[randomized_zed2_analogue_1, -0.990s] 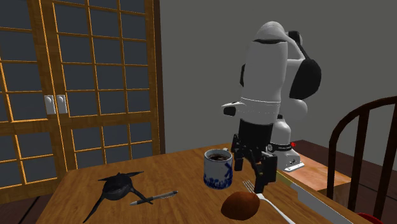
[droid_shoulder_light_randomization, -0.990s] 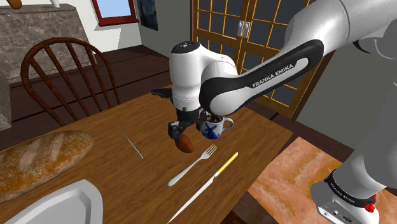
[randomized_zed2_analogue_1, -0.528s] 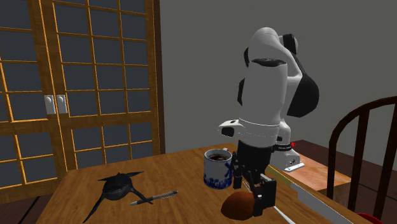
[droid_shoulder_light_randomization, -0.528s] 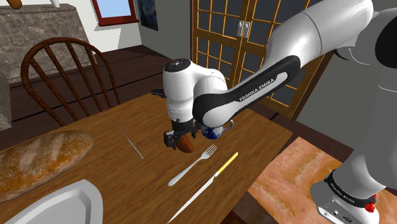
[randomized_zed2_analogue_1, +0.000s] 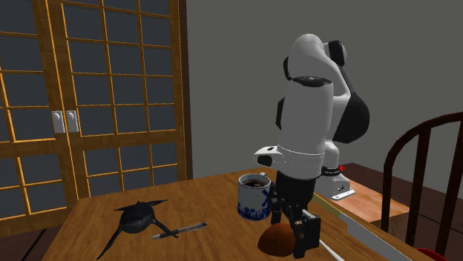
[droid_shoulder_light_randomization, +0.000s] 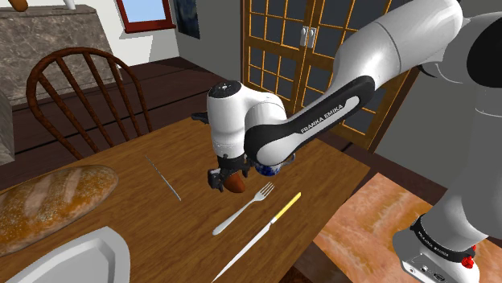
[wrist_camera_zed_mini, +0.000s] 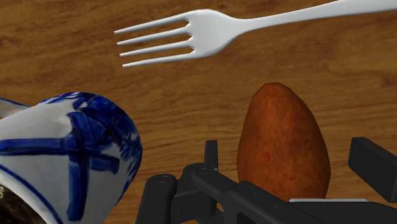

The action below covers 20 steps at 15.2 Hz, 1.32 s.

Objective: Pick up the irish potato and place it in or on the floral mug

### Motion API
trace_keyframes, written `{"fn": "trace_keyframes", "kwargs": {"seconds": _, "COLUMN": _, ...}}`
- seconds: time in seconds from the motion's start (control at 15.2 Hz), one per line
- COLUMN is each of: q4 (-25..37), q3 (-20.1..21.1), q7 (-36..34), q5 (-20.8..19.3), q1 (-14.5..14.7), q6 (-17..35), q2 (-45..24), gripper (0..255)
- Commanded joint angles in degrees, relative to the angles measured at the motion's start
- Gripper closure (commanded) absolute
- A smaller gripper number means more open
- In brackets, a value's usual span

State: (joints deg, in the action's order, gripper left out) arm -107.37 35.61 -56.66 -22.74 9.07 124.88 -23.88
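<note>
The potato (wrist_camera_zed_mini: 283, 143), a brown egg-shaped lump, lies on the wooden table (droid_shoulder_light_randomization: 129, 217) beside the mug (wrist_camera_zed_mini: 70, 153), which is white with blue painted marks and dark inside. My gripper (wrist_camera_zed_mini: 292, 160) is open and low over the table, one black finger on each side of the potato with a gap at both. In the shoulder view the gripper (droid_shoulder_light_randomization: 228, 181) straddles the potato (droid_shoulder_light_randomization: 236, 186), and the arm hides most of the mug (droid_shoulder_light_randomization: 271, 167). From the second exterior view the potato (randomized_zed2_analogue_1: 276, 239) sits just in front of the mug (randomized_zed2_analogue_1: 253, 199), with the gripper (randomized_zed2_analogue_1: 291, 227) down around it.
A white fork (droid_shoulder_light_randomization: 245, 207) and a yellow-handled knife (droid_shoulder_light_randomization: 264, 233) lie close to the potato. A bread loaf (droid_shoulder_light_randomization: 48, 201), a white plate (droid_shoulder_light_randomization: 76, 257) and a thin pen (droid_shoulder_light_randomization: 163, 178) are further off. A black bat-like thing (randomized_zed2_analogue_1: 137, 215) lies beyond the mug. A wooden chair (droid_shoulder_light_randomization: 80, 88) stands at the table.
The gripper has come down from beside the mug's rim to table height, its open fingers now on either side of the potato. Potato and mug have not moved.
</note>
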Motion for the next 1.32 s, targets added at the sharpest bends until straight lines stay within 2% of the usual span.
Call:
{"fn": "trace_keyframes", "kwargs": {"seconds": 0.0, "q4": 0.0, "q3": 0.0, "q7": 0.0, "q5": 0.0, "q1": 0.0, "q6": 0.0, "q2": 0.0, "gripper": 0}}
{"fn": "trace_keyframes", "kwargs": {"seconds": 0.07, "q4": 0.0, "q3": 0.0, "q7": 0.0, "q5": 0.0, "q1": 0.0, "q6": 0.0, "q2": 0.0, "gripper": 255}}
{"fn": "trace_keyframes", "kwargs": {"seconds": 0.66, "q4": 0.0, "q3": 0.0, "q7": 0.0, "q5": 0.0, "q1": 0.0, "q6": 0.01, "q2": 0.0, "gripper": 255}}
{"fn": "trace_keyframes", "kwargs": {"seconds": 1.25, "q4": 2.43, "q3": 1.58, "q7": 2.34, "q5": 3.16, "q1": -1.09, "q6": -5.23, "q2": 3.63, "gripper": 255}}
